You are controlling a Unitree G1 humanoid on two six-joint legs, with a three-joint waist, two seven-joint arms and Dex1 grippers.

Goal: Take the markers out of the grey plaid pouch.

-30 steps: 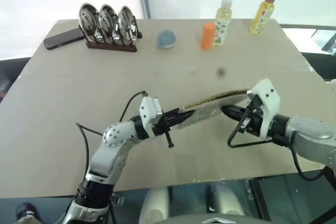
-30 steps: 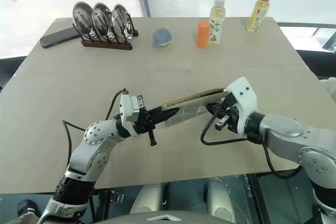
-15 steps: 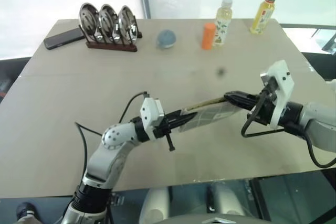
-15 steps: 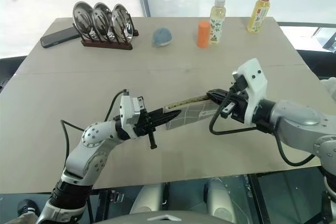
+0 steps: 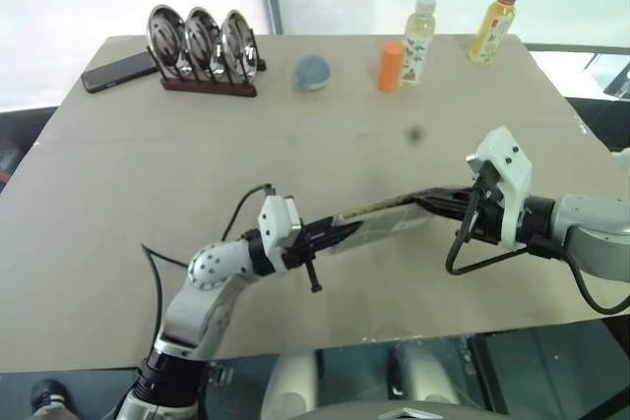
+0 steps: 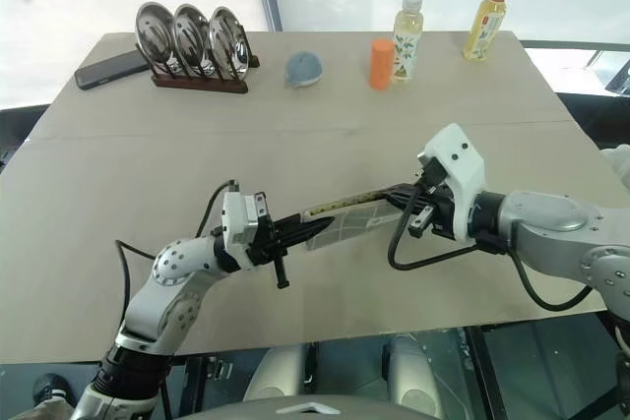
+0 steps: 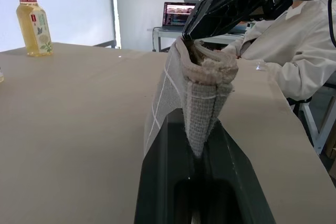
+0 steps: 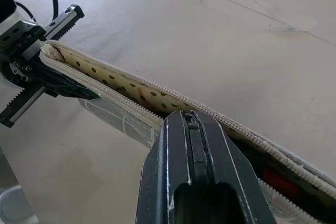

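Observation:
The grey plaid pouch (image 5: 386,219) hangs above the table between my two grippers, its zip edge turned up. My left gripper (image 5: 338,234) is shut on its left end, the fabric bunched between the fingers (image 7: 157,171). My right gripper (image 5: 430,204) is shut on nothing, its tips at the pouch's opening (image 8: 191,124). In the right wrist view the pouch (image 8: 105,85) gapes open and shows yellowish dotted lining. A red bit (image 8: 273,177) lies deep inside; I cannot tell what it is. The markers are hidden.
Along the far side of the table (image 5: 148,174) stand a rack of three metal lids (image 5: 202,46), a phone (image 5: 118,73), a blue-grey ball (image 5: 312,73), an orange cylinder (image 5: 391,66) and two bottles (image 5: 418,41) (image 5: 495,19). A person's white sleeve (image 7: 294,51) is beyond the right edge.
The pouch has sunk a little and lies flatter between the grippers. My right wrist has rolled slightly. The left grip is as before; the right fingers have moved up to the pouch's opening.

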